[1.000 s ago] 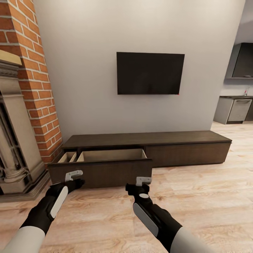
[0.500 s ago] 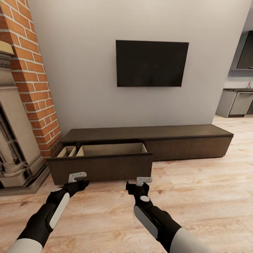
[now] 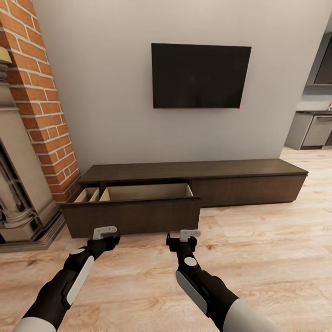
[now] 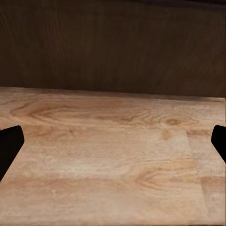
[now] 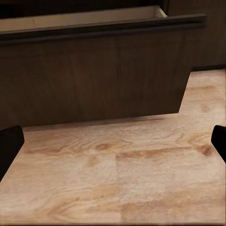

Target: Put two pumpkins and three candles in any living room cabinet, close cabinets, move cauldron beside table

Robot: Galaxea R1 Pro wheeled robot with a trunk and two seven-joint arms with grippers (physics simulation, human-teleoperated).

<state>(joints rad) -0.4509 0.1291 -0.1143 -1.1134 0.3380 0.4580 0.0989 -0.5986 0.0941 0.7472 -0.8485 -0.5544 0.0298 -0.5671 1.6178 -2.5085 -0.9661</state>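
Cabinet: long low dark brown wooden cabinet (image 3: 240,182), pull-out front (image 3: 131,216) standing open, pale inside exposed for loading.
Left hand (image 3: 105,232): empty, fingers apart, near that front.
Right hand (image 3: 189,234): likewise spread, empty.

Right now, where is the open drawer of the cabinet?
In the head view, the open drawer is pulled out at the cabinet's left end, beside the brick fireplace, just ahead of both end effectors.

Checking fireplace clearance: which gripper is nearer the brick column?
Left. The left gripper hangs before the open drawer's left half, toward the brick column; the right gripper is near the drawer's right corner.
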